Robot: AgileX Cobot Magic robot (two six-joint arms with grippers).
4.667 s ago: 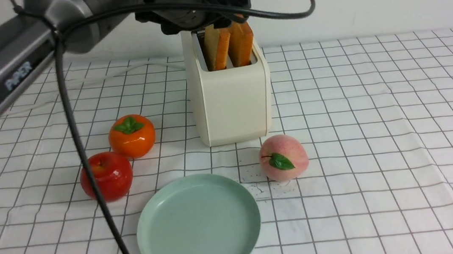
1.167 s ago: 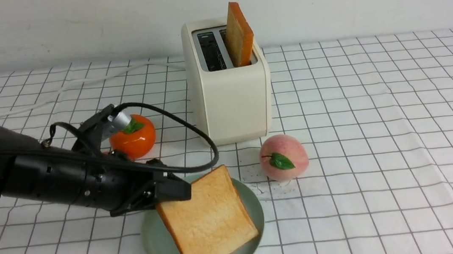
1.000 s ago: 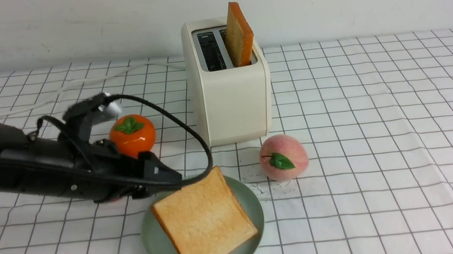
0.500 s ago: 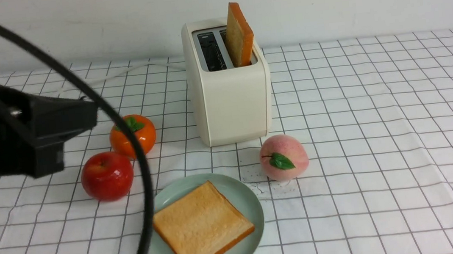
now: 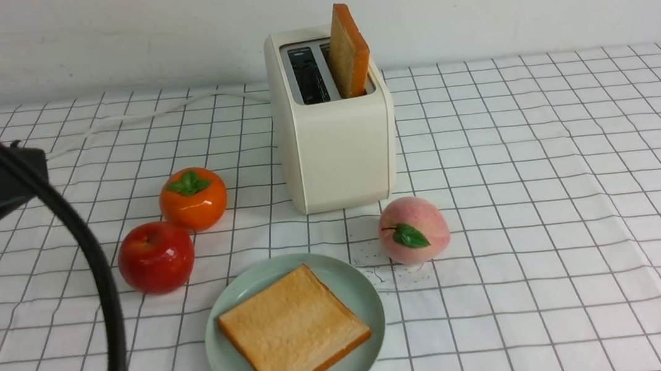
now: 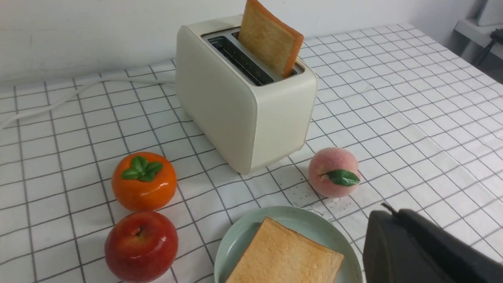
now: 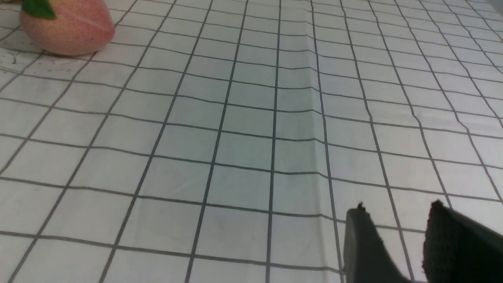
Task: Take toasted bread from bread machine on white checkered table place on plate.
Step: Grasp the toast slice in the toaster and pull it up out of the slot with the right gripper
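Observation:
One slice of toasted bread (image 5: 294, 333) lies flat on the mint-green plate (image 5: 360, 297) near the front of the white checkered table (image 5: 554, 185). A second slice (image 5: 349, 49) stands upright in the right slot of the cream bread machine (image 5: 332, 148); its left slot is empty. My left gripper (image 5: 39, 172) is at the far left, well away from the plate, shut with nothing in it. In the left wrist view its tips (image 6: 389, 211) are pressed together beside the plate (image 6: 346, 255). My right gripper (image 7: 397, 207) hovers open over bare cloth, holding nothing; it is out of the front view.
An orange persimmon (image 5: 192, 198) and a red apple (image 5: 156, 256) sit left of the plate. A peach (image 5: 413, 229) lies in front of the toaster's right corner. The toaster's white cord (image 5: 130, 118) runs back left. My left arm's black cable (image 5: 91, 269) crosses the left foreground.
The left gripper let go of the slice, which settled flat on the plate. It then shut empty and drew back up and to the left. The right gripper has not moved.

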